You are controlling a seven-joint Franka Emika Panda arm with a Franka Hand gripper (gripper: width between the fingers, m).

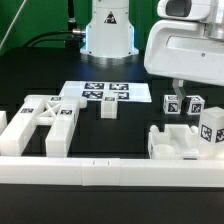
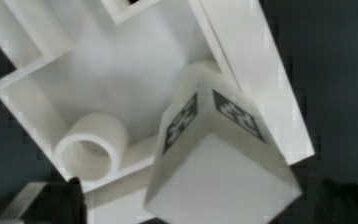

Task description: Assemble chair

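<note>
**Operator:** What is the condition of the gripper?

**Technician:** The gripper (image 1: 179, 88) is released. In the wrist view its fingers (image 2: 30, 200) stand wide apart with a tagged block (image 2: 220, 150) between them. The finger that shows clearly is not touching the block. Nothing is grasped.

**Operator:** Where is the chair?

**Technician:** The chair is in loose parts on the dark worktop (image 1: 130, 125). The seat slab (image 1: 175, 146) lies at the exterior view's right, below the gripper, and carries an upright tagged piece (image 1: 212, 126) at its right end. The cross-braced frame (image 1: 45, 120) lies flat at the exterior view's left, well apart from the seat slab. A short post (image 1: 108, 108) stands between them, at the near edge of the marker board (image 1: 105, 92). A small tagged cube (image 1: 172, 103) and a second cube (image 1: 195, 103) sit side by side behind the seat slab.

**Operator:** What does the wrist view add?

**Technician:** A rounded white peg (image 2: 91, 150) sits beside the tagged block, against a flat white panel (image 2: 105, 85).

**Operator:** Any other items?

**Technician:** A long white border rail (image 1: 100, 172) runs along the near edge of the worktop.
</note>
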